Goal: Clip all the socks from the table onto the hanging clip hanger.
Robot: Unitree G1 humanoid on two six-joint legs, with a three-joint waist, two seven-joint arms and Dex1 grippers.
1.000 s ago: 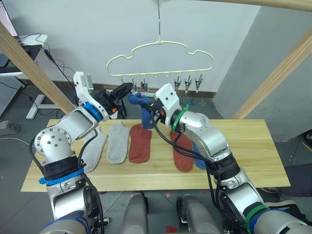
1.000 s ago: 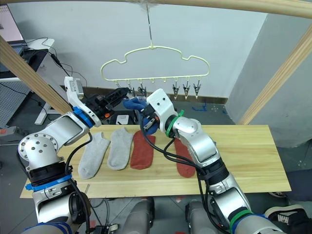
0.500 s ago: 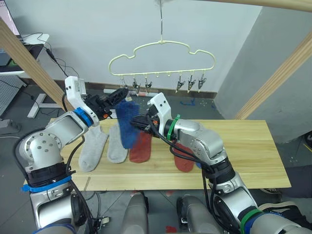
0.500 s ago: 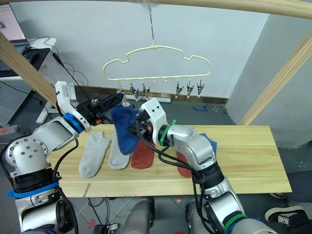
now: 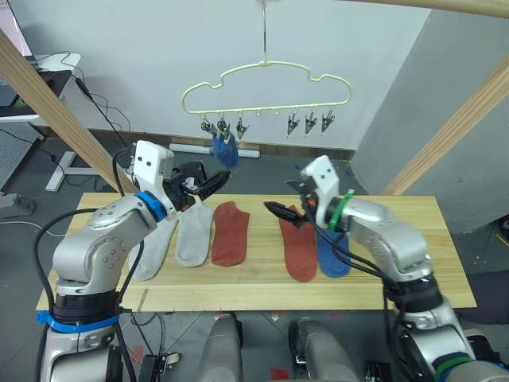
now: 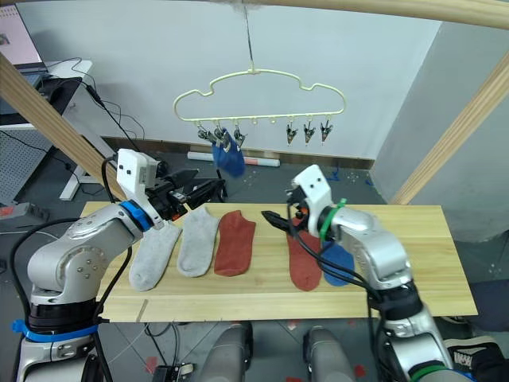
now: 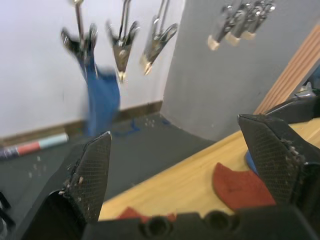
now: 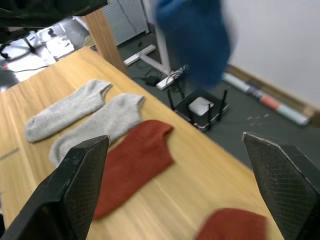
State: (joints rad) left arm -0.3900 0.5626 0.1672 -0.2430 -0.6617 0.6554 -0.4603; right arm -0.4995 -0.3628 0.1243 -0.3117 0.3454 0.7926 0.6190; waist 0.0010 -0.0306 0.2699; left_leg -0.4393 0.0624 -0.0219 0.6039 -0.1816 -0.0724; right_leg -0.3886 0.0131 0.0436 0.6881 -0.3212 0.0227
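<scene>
While I look down from the head camera, I see the clip hanger (image 5: 266, 87) hanging above and beyond both grippers, with one blue sock (image 5: 225, 150) pinned to a clip near its left end. My left gripper (image 5: 208, 185) is raised over the left part of the table (image 5: 398, 270), fingers apart and holding nothing; the hung sock sits just above and beyond its tips. Below and beside it lie two grey socks (image 5: 193, 232), side by side. A red sock (image 5: 231, 232) lies between the two grippers. My right gripper (image 5: 280, 212) hovers near the table's middle, also spread and empty, and a second red sock (image 5: 297, 250) lies right under it, with another blue sock (image 5: 332, 256) touching that one on the side nearer my right arm.

From the left wrist, the two fingers (image 7: 92, 175) stand wide apart with only air between them. Ahead and above them hangs the row of clips (image 7: 120, 47), the blue sock drooping from the first one; I think only that clip bites it, but motion blur makes this unsure. Beyond the finger gap runs the table edge with a red sock tip on it.

From the right wrist, the fingers (image 8: 85, 185) are likewise splayed and empty. Ahead of them on the wood lie both grey socks and a red sock, and the hung blue sock shows as a blur above.
</scene>
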